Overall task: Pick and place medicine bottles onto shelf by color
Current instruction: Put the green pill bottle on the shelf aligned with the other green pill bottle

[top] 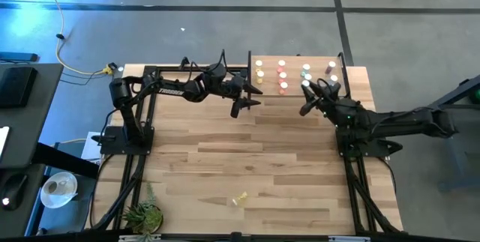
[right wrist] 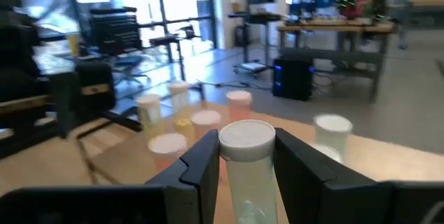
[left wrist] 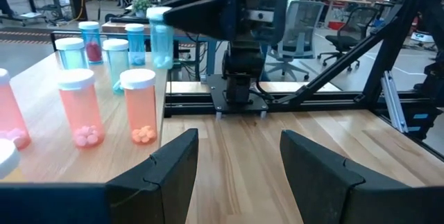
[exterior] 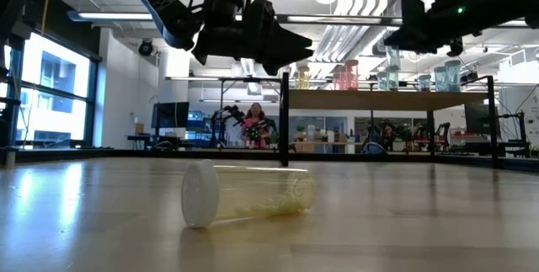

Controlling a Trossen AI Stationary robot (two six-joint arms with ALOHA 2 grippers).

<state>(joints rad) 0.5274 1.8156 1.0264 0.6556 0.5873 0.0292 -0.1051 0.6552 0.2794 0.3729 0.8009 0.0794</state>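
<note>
The right hand [right wrist: 246, 165] was clamped on a teal bottle [right wrist: 248, 156] above the shelf [top: 296, 96]; lowered carelessly, it could topple neighbouring bottles. The left hand [left wrist: 236, 165] hung apart. A yellow bottle [exterior: 244, 194] lay on the counter [top: 225, 152].

One camera looks straight down on the whole table [top: 247, 159]. One sits low on it, looking across. Each wrist camera looks close past its fingers; all see the shelf [top: 330, 85].

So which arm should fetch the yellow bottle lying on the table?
Left, probably: the left gripper is open and empty, while the right gripper holds a teal bottle. The yellow bottle lies far from both.
</note>
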